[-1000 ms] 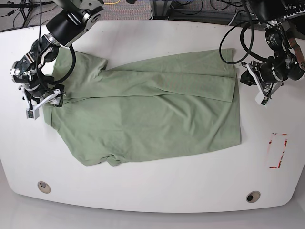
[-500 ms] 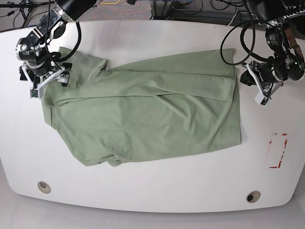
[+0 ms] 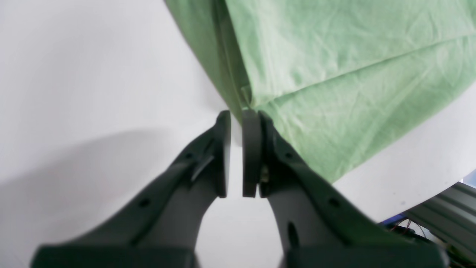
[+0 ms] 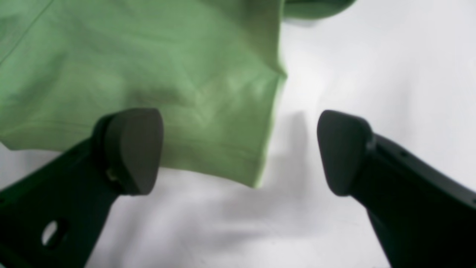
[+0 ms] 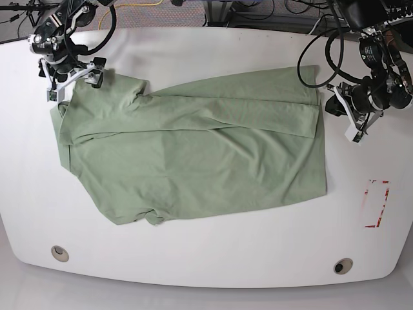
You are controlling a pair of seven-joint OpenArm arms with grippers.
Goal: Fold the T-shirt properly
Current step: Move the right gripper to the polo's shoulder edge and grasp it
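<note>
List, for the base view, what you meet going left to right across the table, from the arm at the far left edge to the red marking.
right gripper with open jaws → T-shirt → left gripper → red-outlined rectangle marked on the table.

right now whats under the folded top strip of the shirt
Under the folded strip lies more of the T-shirt itself, its own green fabric. Whatever sits beneath those layers is covered; only the white table shows around the shirt's edges.
</note>
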